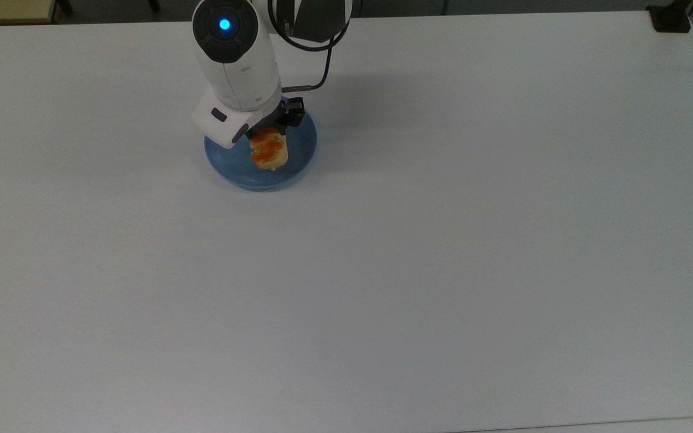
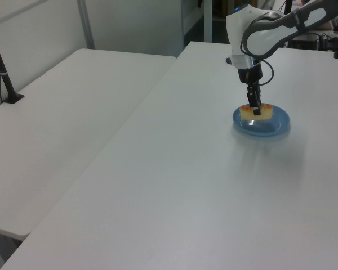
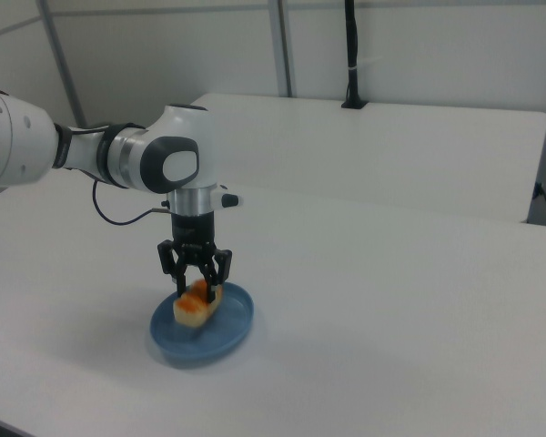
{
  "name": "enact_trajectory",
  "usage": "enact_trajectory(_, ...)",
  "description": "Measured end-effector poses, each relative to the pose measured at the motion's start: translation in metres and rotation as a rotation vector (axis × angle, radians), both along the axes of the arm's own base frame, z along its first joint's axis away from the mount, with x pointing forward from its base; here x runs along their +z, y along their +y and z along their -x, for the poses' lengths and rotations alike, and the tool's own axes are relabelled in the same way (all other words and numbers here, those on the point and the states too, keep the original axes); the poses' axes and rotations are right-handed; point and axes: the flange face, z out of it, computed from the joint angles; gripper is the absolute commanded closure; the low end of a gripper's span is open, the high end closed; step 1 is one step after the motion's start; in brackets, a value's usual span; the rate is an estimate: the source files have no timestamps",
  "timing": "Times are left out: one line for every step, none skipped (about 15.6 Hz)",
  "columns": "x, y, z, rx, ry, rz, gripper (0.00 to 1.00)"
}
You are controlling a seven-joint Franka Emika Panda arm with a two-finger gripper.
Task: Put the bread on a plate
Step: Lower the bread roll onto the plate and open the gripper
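Observation:
The bread [image 1: 270, 154], a pale cream loaf with orange-brown bumps on top, is low over the round blue plate [image 1: 300, 161], still a little above it. My gripper [image 1: 269, 137] points straight down over the plate and is opening around the bread's middle. In the left view the bread [image 2: 250, 112] is over the far part of the plate [image 2: 271, 125]. In the right view the fingers straddle the bread [image 3: 197, 307] over the plate [image 3: 229, 331]; the gripper [image 3: 198, 290] hides part of the loaf's top.
The plate lies near the far edge of a wide white table [image 1: 443, 240] with open surface all around it. A black cable [image 1: 324, 60] trails from the arm's wrist. A second white table [image 2: 62, 112] adjoins, carrying a black clamped post [image 2: 1, 67].

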Motion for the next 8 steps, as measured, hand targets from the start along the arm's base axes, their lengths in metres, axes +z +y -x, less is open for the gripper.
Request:
enact_trajectory(-0.001, -0.002, 0.001, -0.002, 0.002, 0.004, 0.00)
enact_trajectory(-0.001, -0.004, 0.001, -0.008, 0.002, 0.007, 0.00)
enact_trajectory(0.000, -0.005, 0.001, -0.018, 0.001, 0.010, 0.00)
enact_trajectory(0.001, -0.005, 0.001, -0.032, -0.002, 0.014, 0.00)
enact_trajectory(0.003, -0.005, 0.000, -0.053, -0.007, 0.019, 0.00)
enact_trajectory(0.009, -0.004, -0.001, -0.080, -0.019, 0.026, 0.00)
enact_trajectory(0.020, -0.002, -0.004, -0.109, -0.041, 0.033, 0.00)
enact_trajectory(0.036, 0.002, -0.007, -0.131, -0.073, 0.036, 0.00)
